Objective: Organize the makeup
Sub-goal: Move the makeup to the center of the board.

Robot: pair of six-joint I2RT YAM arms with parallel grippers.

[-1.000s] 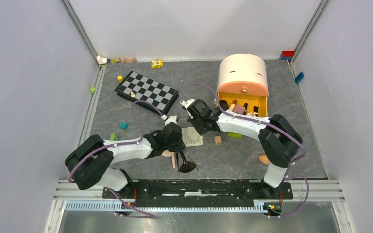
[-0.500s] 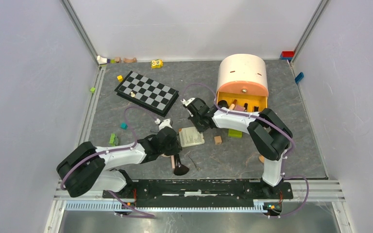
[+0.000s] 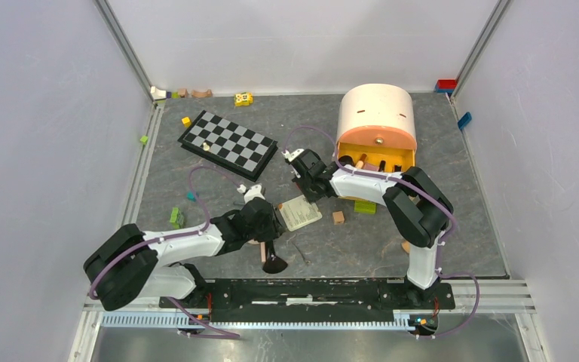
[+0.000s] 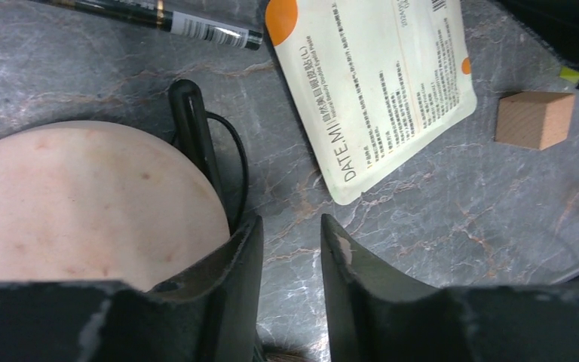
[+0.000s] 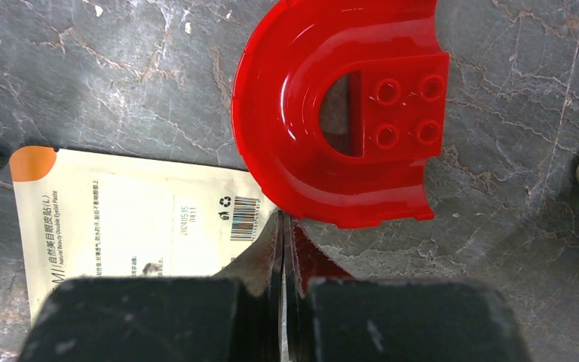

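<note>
My left gripper [image 3: 267, 226] [image 4: 290, 230] stands open over bare table, nothing between its fingers. A round peach compact [image 4: 83, 204] lies against its left finger, with a black handle [image 4: 196, 136] beside it. The black-headed brush [image 3: 273, 261] lies just below the gripper. A black-gold tube [image 4: 158, 16] lies further off. My right gripper [image 3: 310, 191] [image 5: 283, 222] is shut on the corner of the white printed packet [image 3: 300, 213] [image 5: 136, 219] [image 4: 377, 83], beside the red curved piece [image 5: 294, 136].
The pink round organizer [image 3: 377, 109] stands at the back right, and its yellow drawer [image 3: 403, 160], pulled out, holds several items. A wooden block [image 3: 338, 217] [image 4: 534, 119] and a green block [image 3: 364, 207] lie near the packet. A chessboard [image 3: 228, 142] lies at the back left.
The left gripper has opened and drawn back left, and the brush now lies lower and further left. The packet has turned slightly. The right arm's elbow has swung inward, its gripper still shut.
</note>
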